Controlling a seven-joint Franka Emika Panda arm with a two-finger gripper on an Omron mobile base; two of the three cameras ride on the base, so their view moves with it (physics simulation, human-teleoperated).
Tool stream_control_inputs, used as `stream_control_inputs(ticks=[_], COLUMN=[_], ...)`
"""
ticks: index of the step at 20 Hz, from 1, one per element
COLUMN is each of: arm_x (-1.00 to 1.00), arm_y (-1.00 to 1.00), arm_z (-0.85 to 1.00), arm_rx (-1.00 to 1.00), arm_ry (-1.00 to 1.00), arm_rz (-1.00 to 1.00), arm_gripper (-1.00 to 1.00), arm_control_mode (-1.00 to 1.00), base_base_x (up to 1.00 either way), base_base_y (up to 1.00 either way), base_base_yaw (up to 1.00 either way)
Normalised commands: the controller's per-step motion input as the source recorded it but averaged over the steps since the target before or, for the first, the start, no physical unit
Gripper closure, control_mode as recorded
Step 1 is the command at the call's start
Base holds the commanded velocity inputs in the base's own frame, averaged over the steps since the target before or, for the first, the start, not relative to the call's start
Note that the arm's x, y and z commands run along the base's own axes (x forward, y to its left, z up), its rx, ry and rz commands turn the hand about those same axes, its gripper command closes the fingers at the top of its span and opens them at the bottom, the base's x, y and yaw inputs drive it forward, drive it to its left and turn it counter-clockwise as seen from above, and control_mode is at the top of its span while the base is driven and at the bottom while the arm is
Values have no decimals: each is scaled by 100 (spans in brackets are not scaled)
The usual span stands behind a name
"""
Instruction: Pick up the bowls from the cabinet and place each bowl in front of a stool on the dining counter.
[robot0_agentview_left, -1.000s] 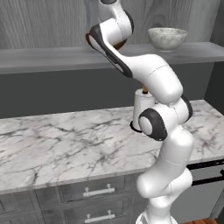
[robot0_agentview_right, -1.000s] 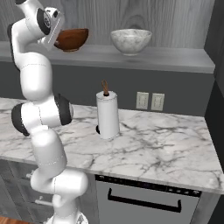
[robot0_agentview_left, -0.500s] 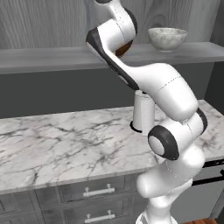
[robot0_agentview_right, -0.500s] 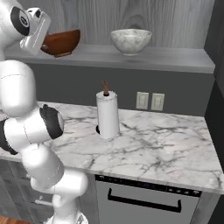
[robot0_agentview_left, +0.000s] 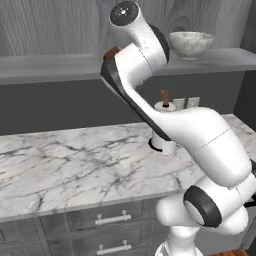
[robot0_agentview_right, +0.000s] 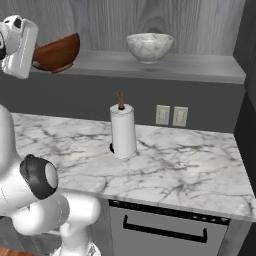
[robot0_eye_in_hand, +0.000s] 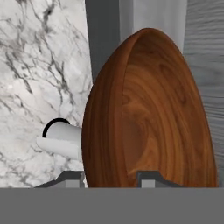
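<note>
**Wooden bowl pinched at the rim, lifted off the shelf**

The wooden bowl (robot0_agentview_right: 57, 52) is held tilted just above the cabinet shelf (robot0_agentview_right: 190, 67), its rim pinched by the claw (robot0_eye_in_hand: 111, 177), one finger inside and one outside. It is judged stiff, light and glossy, so slippage at the rim is possible. The marbled bowl (robot0_agentview_right: 149, 46) is seen resting farther along the shelf, likely heavier. Below, a paper-towel roll (robot0_agentview_right: 123, 131) stands on the marble table (robot0_agentview_right: 190, 170).

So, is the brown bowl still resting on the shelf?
Apart. In the right base view the brown bowl hangs tilted, with the light grey shelf edge visible directly below it.
</note>
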Motion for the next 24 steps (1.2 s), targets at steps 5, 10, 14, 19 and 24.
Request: stream_control_inputs(ticks=[5,10,14,19,24], arm_x=[-100,-100,-100,-100,-100], arm_y=[-59,-83,-72,-54,-23], arm_z=[0,1,23,16,2], arm_rx=[0,17,31,26,23], arm_ry=[-20,-3,17,17,12], arm_rz=[7,8,3,5,13], arm_gripper=[100,100,100,100,100], arm_control_mode=[-100,-100,-100,-100,-100], base_base_x=[0,0,0,0,0], base_base_y=[0,0,0,0,0], base_base_yaw=[0,0,0,0,0])
